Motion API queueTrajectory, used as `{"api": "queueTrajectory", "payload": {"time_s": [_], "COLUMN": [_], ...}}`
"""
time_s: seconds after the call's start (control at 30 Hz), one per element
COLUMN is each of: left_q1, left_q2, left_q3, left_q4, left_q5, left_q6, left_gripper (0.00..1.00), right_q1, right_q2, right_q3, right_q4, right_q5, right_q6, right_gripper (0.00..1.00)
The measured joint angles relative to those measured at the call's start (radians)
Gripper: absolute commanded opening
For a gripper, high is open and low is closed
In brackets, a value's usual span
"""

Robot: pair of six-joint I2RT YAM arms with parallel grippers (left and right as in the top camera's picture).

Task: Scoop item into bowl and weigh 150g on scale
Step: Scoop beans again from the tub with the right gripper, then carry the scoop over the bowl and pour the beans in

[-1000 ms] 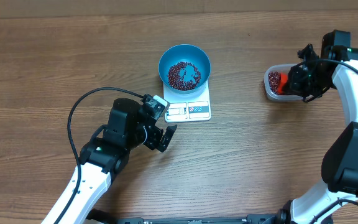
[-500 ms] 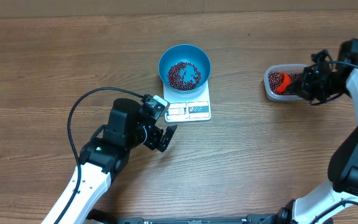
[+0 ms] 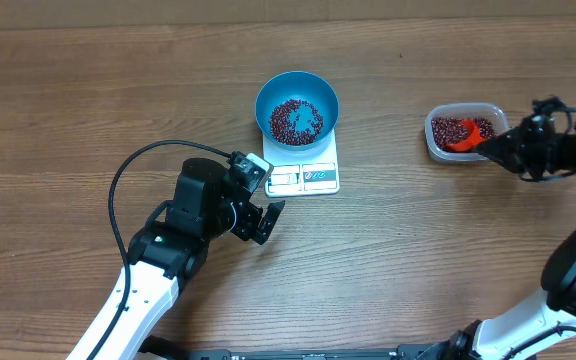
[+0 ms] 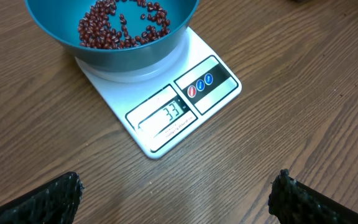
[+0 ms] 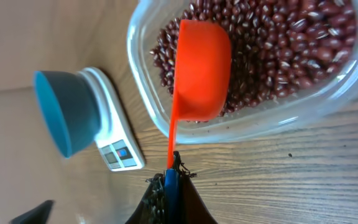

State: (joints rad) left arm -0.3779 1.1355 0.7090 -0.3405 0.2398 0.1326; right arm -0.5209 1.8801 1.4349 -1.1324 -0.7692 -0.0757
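The round, deep, bright-blue bowl (image 3: 297, 92) sat squarely on the small flat white rectangular kitchen scale (image 3: 308, 178). A thin scatter of small glossy dark red-brown beans (image 3: 296, 120) covered part of its floor. The scale's display (image 4: 169, 114) read 33, well short of the target, so I judged the job about a fifth done with several scoops left.

Over on the right, the clear rounded-rectangular plastic tub (image 3: 432, 140) held plenty more beans. The right gripper (image 5: 171, 179) was clamped tight on the thin handle of the orange plastic scoop (image 5: 201, 68). The scoop's cup lay down in the tub on top of the heap, though nothing showed whether it had a load in it. That looked like the reloading step.

The left gripper (image 3: 265, 220) hung just in front of the scale, jaws spread wide and holding nothing, its camera looking straight at the readout.

What remained was to raise a scoopful, carry it across the wooden table (image 3: 88, 90) to the bowl, tip it in and repeat. The last portions would want to be small so as not to overshoot.
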Motion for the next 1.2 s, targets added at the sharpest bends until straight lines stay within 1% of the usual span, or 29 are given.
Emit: {"api": "queueTrajectory", "payload": {"time_s": [0.33,0.53,0.63,0.8,0.97,1.07,1.2], "left_q1": [0.000,0.000,0.000,0.000,0.000,0.000,0.000], "left_q2": [0.000,0.000,0.000,0.000,0.000,0.000,0.000], "left_q3": [0.000,0.000,0.000,0.000,0.000,0.000,0.000], "left_q4": [0.000,0.000,0.000,0.000,0.000,0.000,0.000], "left_q5": [0.000,0.000,0.000,0.000,0.000,0.000,0.000], "left_q6": [0.000,0.000,0.000,0.000,0.000,0.000,0.000], "left_gripper": [0.99,0.99,1.00,1.00,1.00,1.00,1.00], "right_q1": [-0.115,-0.141,-0.135,-0.089,0.018,0.091,0.192], "right_q2": [0.000,0.000,0.000,0.000,0.000,0.000,0.000], "right_q3": [-0.001,-0.001,-0.001,-0.001,0.001,0.013,0.047], "right_q4": [-0.104,-0.163,-0.169,-0.170,-0.163,-0.125,-0.042], "right_q5": [-0.237,-0.360,-0.393,-0.431,-0.441,-0.440,-0.444], "right_q6": [-0.148,-0.239,-0.257,-0.273,-0.268,-0.241,-0.164], "right_gripper": [0.04,0.04,0.04,0.04,0.04,0.04,0.04]}}
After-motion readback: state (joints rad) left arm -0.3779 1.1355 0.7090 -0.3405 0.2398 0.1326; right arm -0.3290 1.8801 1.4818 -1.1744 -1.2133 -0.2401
